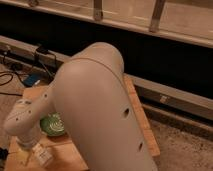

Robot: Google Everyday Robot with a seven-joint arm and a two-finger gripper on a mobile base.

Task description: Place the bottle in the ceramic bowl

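Observation:
The ceramic bowl (51, 125) is dark green with a lighter swirl. It sits on the wooden table (136, 112) at the lower left, partly hidden behind my arm. The bottle (43, 154) is small and whitish and stands on the table just in front of the bowl. My gripper (28, 151) hangs below the pale wrist at the far lower left. It is right beside the bottle, on its left, low over the table. My bulky arm hides most of the table's middle.
Black cables (15, 75) and a blue object (31, 80) lie on the floor at the left. A dark wall with a metal rail (165, 90) runs behind the table. The table's right edge borders speckled floor (185, 145).

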